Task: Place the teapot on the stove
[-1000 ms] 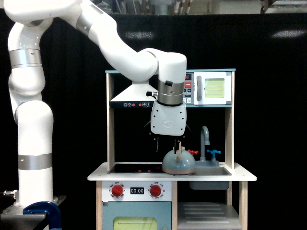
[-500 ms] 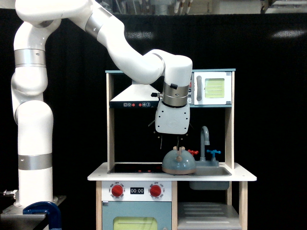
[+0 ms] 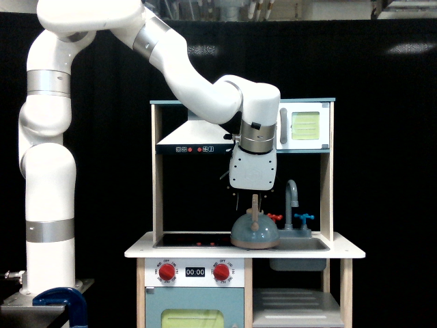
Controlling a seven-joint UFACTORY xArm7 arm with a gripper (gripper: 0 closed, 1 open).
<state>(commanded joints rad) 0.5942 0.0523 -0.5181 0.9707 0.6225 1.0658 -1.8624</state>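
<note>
Black backdrop; white counter (image 3: 171,251) bears stove (image 3: 191,240), teapot (image 3: 254,232).

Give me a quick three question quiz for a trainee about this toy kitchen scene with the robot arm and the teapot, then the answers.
1. True or false: the teapot rests on the counter at the stove's right end in the exterior view, beside the sink.
2. Multiple choice: the gripper is (A) over the microwave, (B) directly above the teapot's handle, (C) down inside the sink.
3. Fill in: the two knobs on the stove front are coloured ____.

Key: 1 true; 2 B; 3 red.
</note>
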